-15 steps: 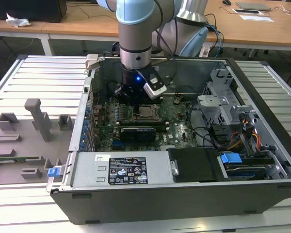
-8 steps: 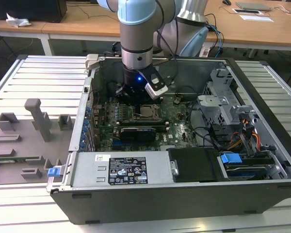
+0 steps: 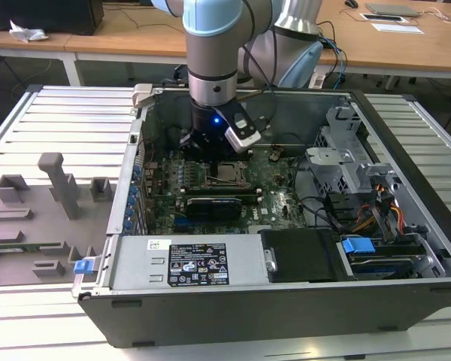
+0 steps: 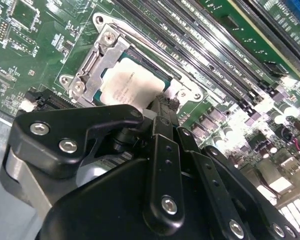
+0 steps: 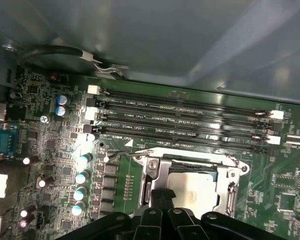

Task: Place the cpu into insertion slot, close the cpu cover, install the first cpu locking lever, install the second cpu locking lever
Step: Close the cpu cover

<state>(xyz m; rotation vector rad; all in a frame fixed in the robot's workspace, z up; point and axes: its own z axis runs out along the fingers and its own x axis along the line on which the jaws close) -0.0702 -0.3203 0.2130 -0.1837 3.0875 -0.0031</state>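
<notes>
Risk, as judged: a sideways slip could drag the tip across the green circuit board (image 4: 65, 35) or skew the frame. The black gripper (image 4: 162, 106), pressed together and holding nothing, sits at the edge of the thin silver cpu cover (image 4: 90, 70). The cover lies over the pale silver-topped cpu (image 4: 127, 85), which is seated in the black insertion slot (image 5: 187, 165).

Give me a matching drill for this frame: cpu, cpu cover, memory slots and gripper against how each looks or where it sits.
Things:
1. cpu
2. cpu cover
3. memory slots
4. gripper

Descriptions:
A. long black parallel rows
B. black, tip by the cover's edge
C. silver frame lying around the chip
D. pale grey square inside the metal frame

Pairs: 1-D, 2-C, 3-A, 4-B
</notes>
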